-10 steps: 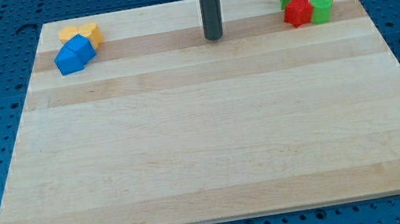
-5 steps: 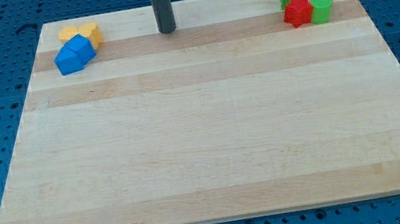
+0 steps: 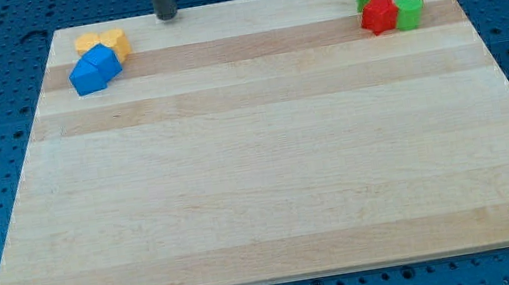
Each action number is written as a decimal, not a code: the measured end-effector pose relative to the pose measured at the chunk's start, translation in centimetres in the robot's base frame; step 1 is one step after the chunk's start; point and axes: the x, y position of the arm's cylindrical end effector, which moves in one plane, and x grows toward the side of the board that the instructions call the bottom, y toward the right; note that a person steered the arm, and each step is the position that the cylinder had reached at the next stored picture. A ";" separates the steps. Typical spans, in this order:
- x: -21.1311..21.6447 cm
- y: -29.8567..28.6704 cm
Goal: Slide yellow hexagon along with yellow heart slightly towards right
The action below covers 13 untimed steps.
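Camera view: my tip [image 3: 166, 17], a bare rod gripping nothing, is travelling left along the board's [image 3: 262, 192] top edge, nearing the yellow hexagon [image 3: 117, 42] and yellow heart [image 3: 87, 43] at the board's top-left corner, which sit beside 2 blue blocks [image 3: 94, 69]; no push is happening yet.

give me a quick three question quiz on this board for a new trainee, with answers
1. True or false: my tip touches a yellow block.
2. Which cluster holds the blue blocks: A the view's top left, B the view's top right?
3. Fill in: the red and green blocks sit at the view's top ____.

Key: 1 false, it stands apart, to the right of the yellow blocks. 2 A. 3 right.
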 end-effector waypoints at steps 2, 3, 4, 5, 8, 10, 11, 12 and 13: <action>0.0 -4.7; 0.0 -8.3; 0.0 -9.6; 1.8 -13.7; 6.1 -16.4; 8.5 -15.9; 7.1 -13.7; 5.9 -12.2; 4.6 -11.5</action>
